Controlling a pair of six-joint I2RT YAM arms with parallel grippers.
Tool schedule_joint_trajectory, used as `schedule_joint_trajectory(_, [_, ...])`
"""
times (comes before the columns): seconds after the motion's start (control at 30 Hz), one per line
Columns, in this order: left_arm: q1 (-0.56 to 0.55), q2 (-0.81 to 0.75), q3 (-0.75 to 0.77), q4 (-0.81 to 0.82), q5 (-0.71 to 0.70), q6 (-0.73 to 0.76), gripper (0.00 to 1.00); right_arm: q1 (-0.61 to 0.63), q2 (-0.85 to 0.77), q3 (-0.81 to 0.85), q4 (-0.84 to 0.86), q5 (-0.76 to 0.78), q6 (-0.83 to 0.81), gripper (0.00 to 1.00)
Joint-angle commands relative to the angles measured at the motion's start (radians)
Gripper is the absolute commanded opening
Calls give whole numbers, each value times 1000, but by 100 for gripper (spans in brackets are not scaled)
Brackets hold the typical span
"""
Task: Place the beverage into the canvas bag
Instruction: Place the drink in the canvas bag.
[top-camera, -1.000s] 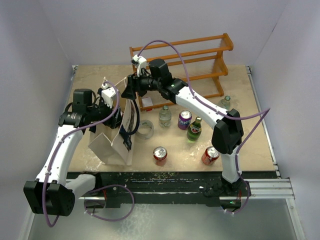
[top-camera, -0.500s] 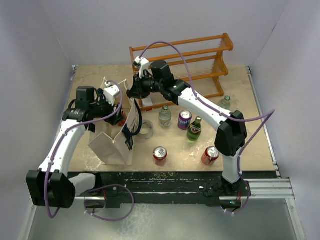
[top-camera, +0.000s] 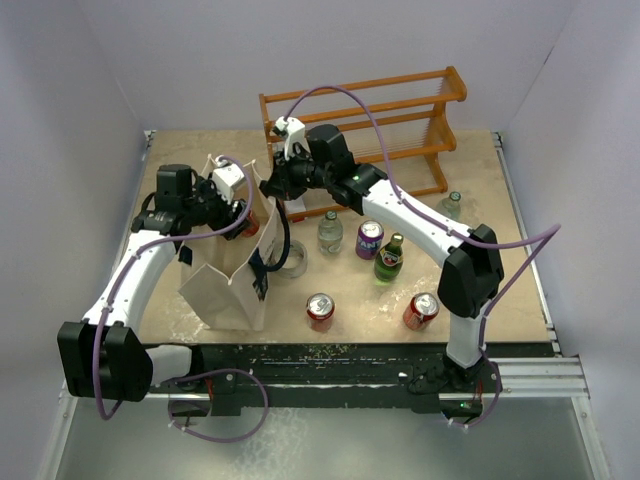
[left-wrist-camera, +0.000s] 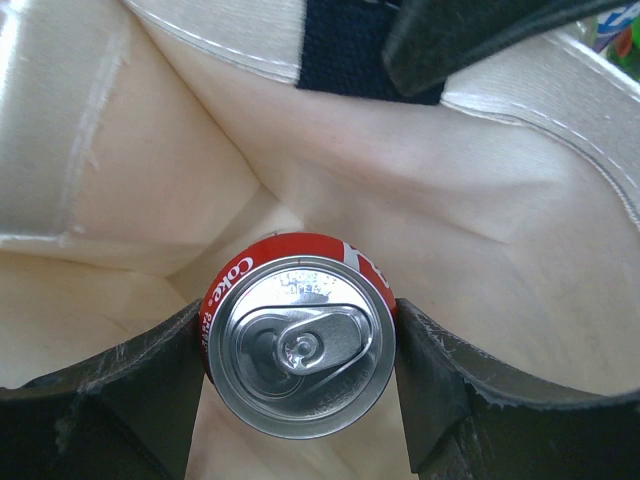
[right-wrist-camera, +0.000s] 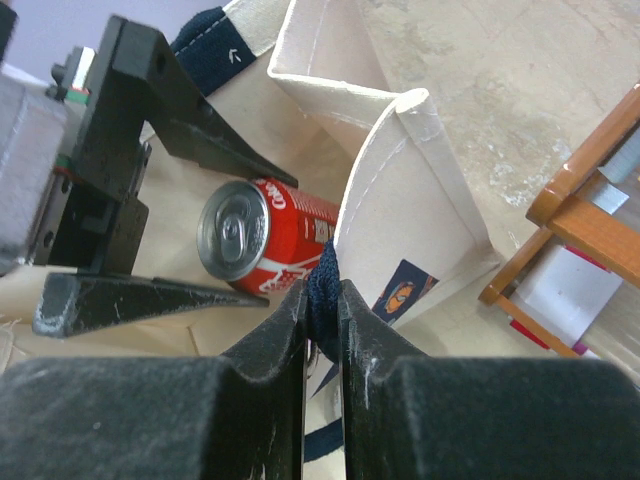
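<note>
Overhead, the cream canvas bag (top-camera: 222, 290) is seen on a tan table (top-camera: 495, 175) within white walls (top-camera: 70, 90). Left wrist: a red Coke can (left-wrist-camera: 298, 345) is clasped inside it by the half-spread left gripper (left-wrist-camera: 298, 328). Right wrist: its navy strap (right-wrist-camera: 322, 275) is pinched by the closed right gripper (right-wrist-camera: 322, 305).

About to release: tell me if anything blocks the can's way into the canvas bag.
Nothing visible does. The left gripper holds the Coke can inside the canvas bag, bare canvas beneath; the right gripper pinches the navy strap aside.
</note>
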Motion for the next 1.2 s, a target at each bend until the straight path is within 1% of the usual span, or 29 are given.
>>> schedule_joint_trajectory(0.0, [-4,-30,-15,234,8,-4,0,-3,-65,-36,22,22,-42,0])
schedule_joint_trajectory(0.17, [-3,-17,-13,284,-66,-57,0,-4,-81,-60,27,33,-66,0])
schedule_joint_trajectory(0.27, [-3,-8,-4,288,-105,-72,0,-6,-84,-68,28,30,-73,0])
schedule_joint_trajectory(0.4, [-3,-2,-1,239,-48,-15,0,-10,-84,-66,31,22,-82,0])
schedule_joint_trajectory(0.67, [-3,17,-22,223,66,58,0,-15,-81,-67,40,-28,-96,0])
schedule_joint_trajectory(0.83, [-3,32,-34,210,167,133,0,-18,-73,-58,41,-70,-101,0])
schedule_joint_trajectory(1.03, [-3,80,-21,181,147,184,0,-20,-68,-55,45,-92,-80,0])
schedule_joint_trajectory(1.17, [-3,98,-38,213,146,196,0,-20,-71,-54,45,-97,-77,0])
